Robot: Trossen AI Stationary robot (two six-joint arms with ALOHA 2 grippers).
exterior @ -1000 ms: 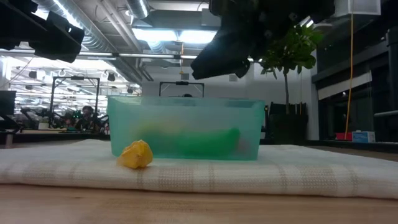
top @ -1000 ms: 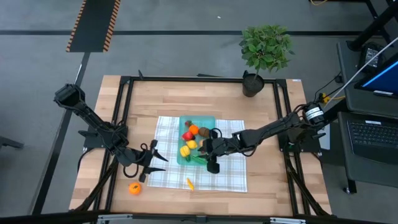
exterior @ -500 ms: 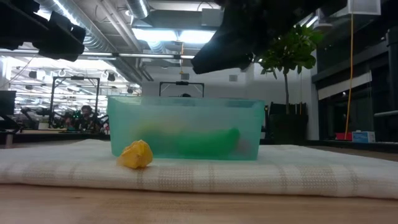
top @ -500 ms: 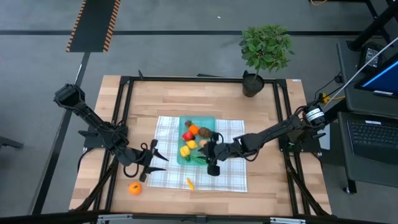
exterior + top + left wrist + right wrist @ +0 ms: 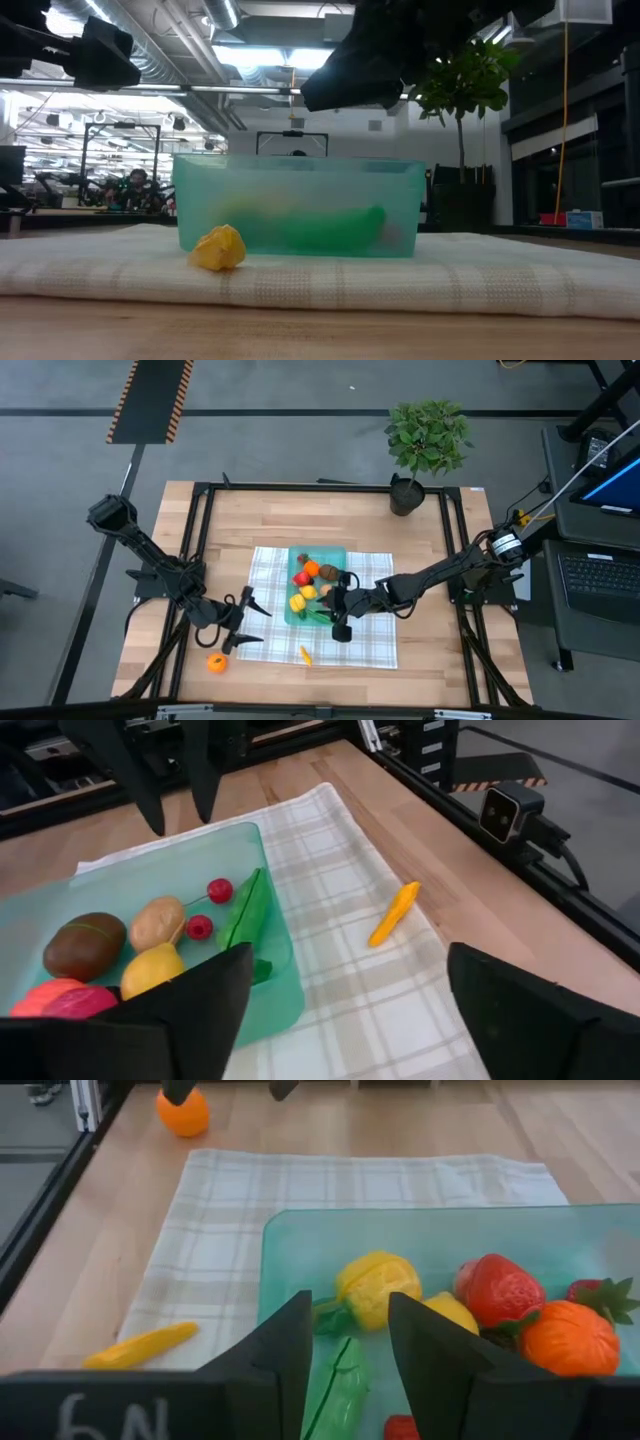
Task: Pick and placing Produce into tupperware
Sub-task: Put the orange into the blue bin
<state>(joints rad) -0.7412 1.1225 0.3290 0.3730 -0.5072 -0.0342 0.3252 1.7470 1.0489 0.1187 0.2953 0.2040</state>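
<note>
**Teal tupperware holds most of the produce; two pieces lie outside it**

The tupperware (image 5: 318, 587) sits on a white-and-beige checked cloth (image 5: 268, 575) in the middle of the wooden surface (image 5: 300, 520). Inside it lie a red strawberry (image 5: 497, 1291), an orange piece (image 5: 570, 1338), a yellow pepper (image 5: 377, 1286), a brown piece (image 5: 84, 944), a tan piece (image 5: 158, 922), two small red cherries (image 5: 220, 891) and a green pod (image 5: 243, 915). A small yellow-orange piece (image 5: 305, 655) lies on the cloth just beside the container's near wall. An orange fruit (image 5: 216, 663) rests on bare wood, off the cloth's corner.

The left gripper (image 5: 243, 622) hangs over the cloth's left edge, near the orange fruit, its fingers spread wide and holding nothing. The right gripper (image 5: 341, 600) hovers at the container's right rim; its fingers (image 5: 285, 1350) stand a little apart with nothing between them. A potted plant (image 5: 426, 440) stands at the far edge
</note>
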